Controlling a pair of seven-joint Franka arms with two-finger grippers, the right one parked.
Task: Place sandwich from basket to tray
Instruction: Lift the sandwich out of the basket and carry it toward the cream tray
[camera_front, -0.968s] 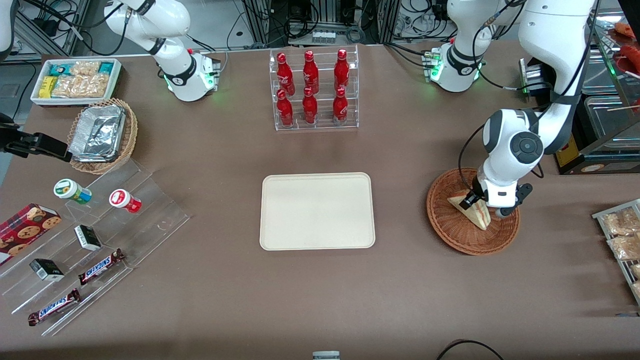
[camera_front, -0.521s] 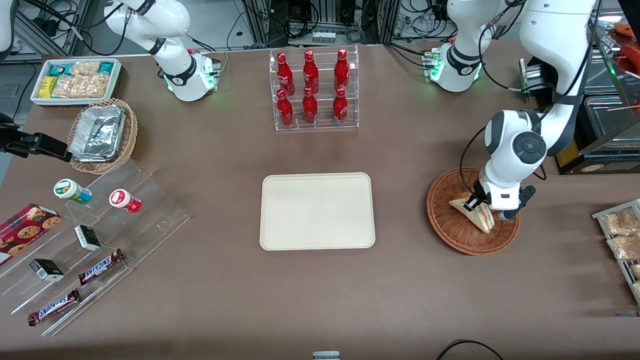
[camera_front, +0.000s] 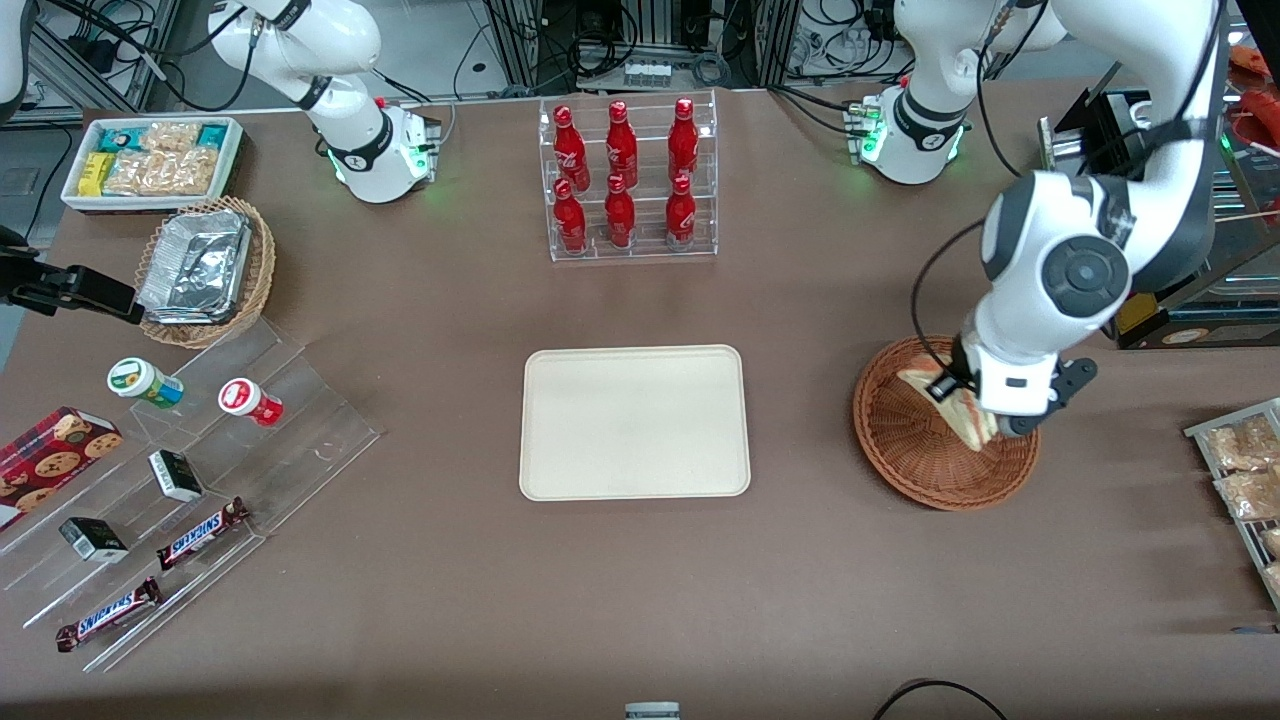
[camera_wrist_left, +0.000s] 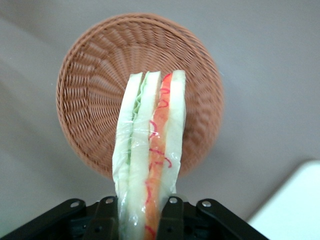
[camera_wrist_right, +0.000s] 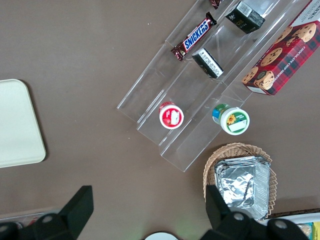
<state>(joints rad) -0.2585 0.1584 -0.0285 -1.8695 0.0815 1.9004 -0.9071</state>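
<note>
Front view: at the frame's right, the left arm's gripper (camera_front: 962, 400) hangs over the round reddish-brown wicker basket (camera_front: 905, 450), pinching the plastic-wrapped triangular white-bread sandwich (camera_front: 950, 398). The flat cream rimmed tray (camera_front: 634, 421) lies mid-frame.

Left wrist view: black fingers (camera_wrist_left: 172, 216) clamp the wedge's sides; it looks light, soft, slippery-wrapped, easily crushed.

— Where is the working arm's gripper (camera_front: 965, 408)?

— Above the round reddish-brown woven wicker basket (camera_front: 905, 450), over the part of it nearest the arm's own end of the table, wrist pointing straight down.

— And its fingers (camera_wrist_left: 170, 220)?

— Clamped on the clear-wrapped triangular white-bread sandwich (camera_wrist_left: 150, 155), which hangs clear above the basket's weave.
</note>
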